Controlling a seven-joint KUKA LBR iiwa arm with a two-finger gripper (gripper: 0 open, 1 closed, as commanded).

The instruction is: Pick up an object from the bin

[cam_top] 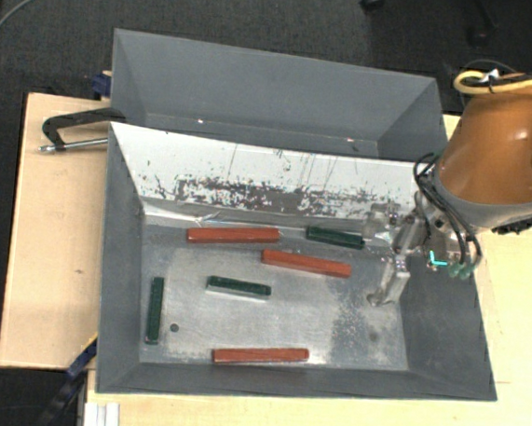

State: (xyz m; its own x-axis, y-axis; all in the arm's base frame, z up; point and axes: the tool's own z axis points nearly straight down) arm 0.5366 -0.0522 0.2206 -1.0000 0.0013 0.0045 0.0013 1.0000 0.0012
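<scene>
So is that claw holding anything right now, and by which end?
Nothing visibly. The gripper hangs over bare floor at the right of the bin, beside a red stick and a green stick.

Moderately bright light falls evenly from above. A white glare band crosses the back wall of the grey metal bin (pixel 260 85) at mid-frame, and shadows are faint.

The bin (pixel 278 87) is made of grey metal, and its upper walls are matt and smooth. Its floor is scuffed to a pale sheen, and the back wall is flecked with dark worn marks. A matt, even surface is seen on the red bars (pixel 234 236), and a slight gloss on the darker green bars (pixel 238 288). The orange cover (pixel 501 150) is smooth and glossy, like plastic. The gripper (pixel 385 294) is of bare, bright metal.
</scene>
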